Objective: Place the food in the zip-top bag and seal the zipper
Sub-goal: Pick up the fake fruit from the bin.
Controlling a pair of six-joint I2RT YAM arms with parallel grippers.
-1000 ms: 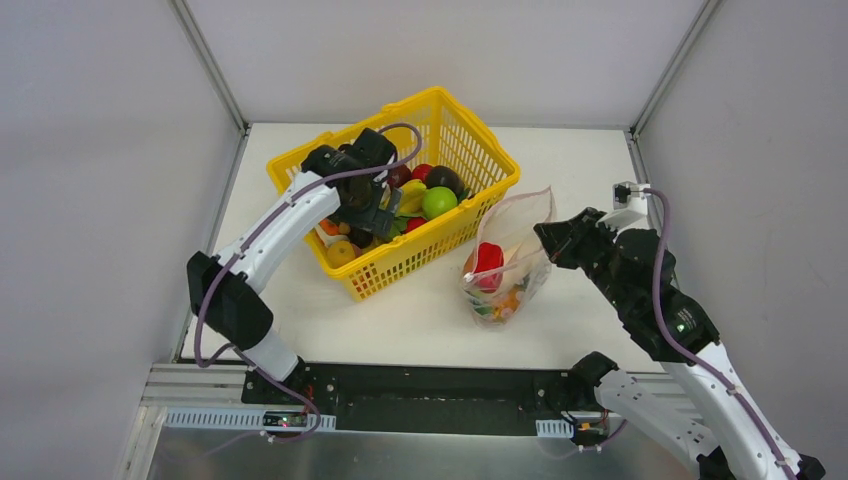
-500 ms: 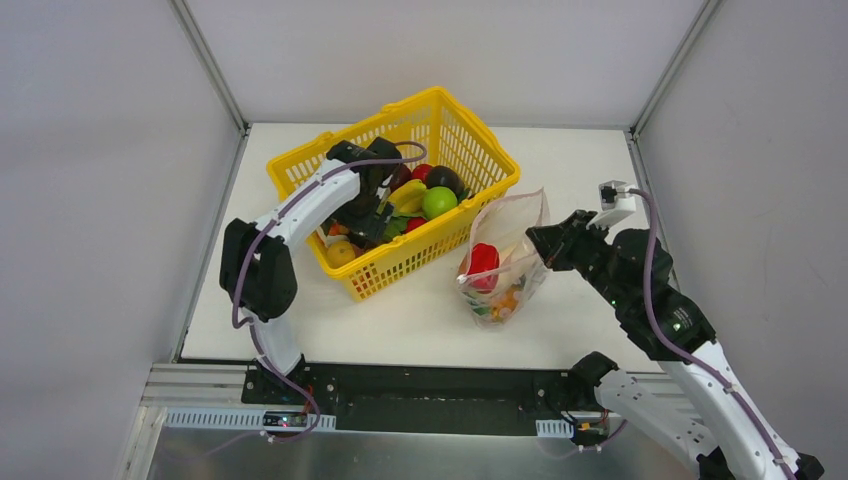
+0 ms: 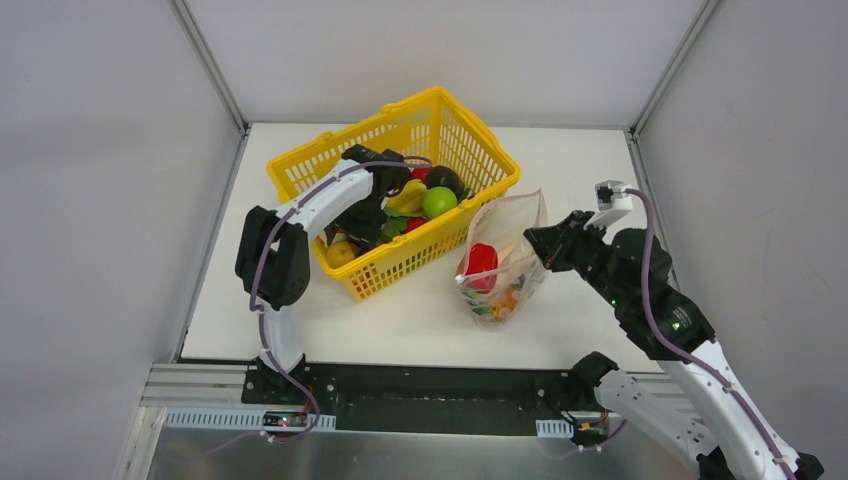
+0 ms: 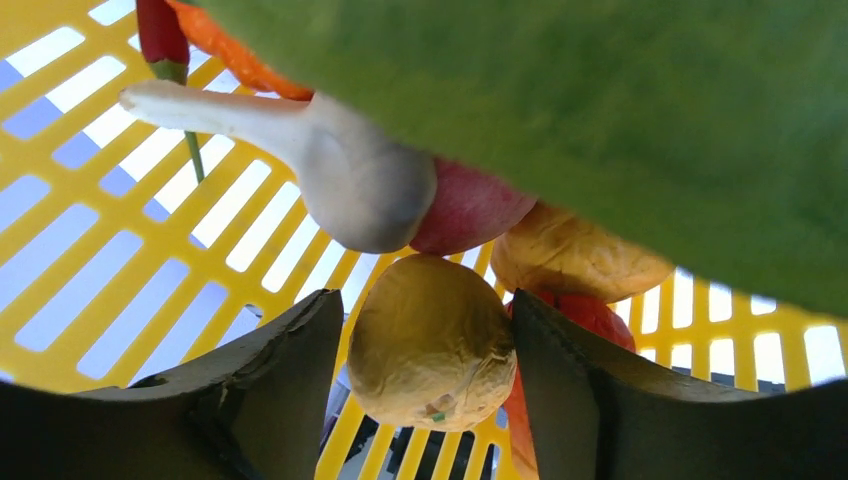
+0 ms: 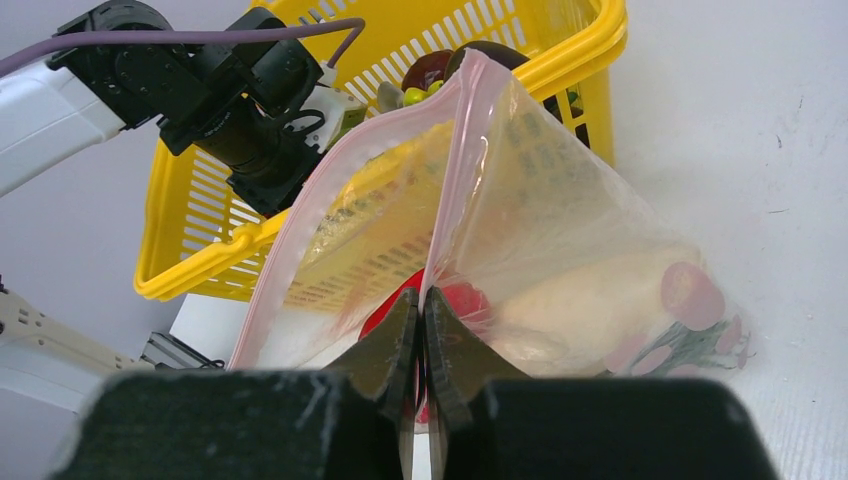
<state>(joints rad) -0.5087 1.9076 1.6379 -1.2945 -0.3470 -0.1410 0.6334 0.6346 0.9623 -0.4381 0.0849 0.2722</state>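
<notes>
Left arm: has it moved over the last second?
Yes. The left arm has swung its elbow right, toward the yellow basket, with the jaws down among the food.

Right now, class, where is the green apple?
In the top view, the green apple lies inside the yellow basket, near its right-hand wall, beside the dark avocado and left of the zip-top bag.

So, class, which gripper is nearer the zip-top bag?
Right. The right gripper pinches the zip-top bag at its mouth edge; the left gripper is down inside the yellow basket, away from it.
</notes>
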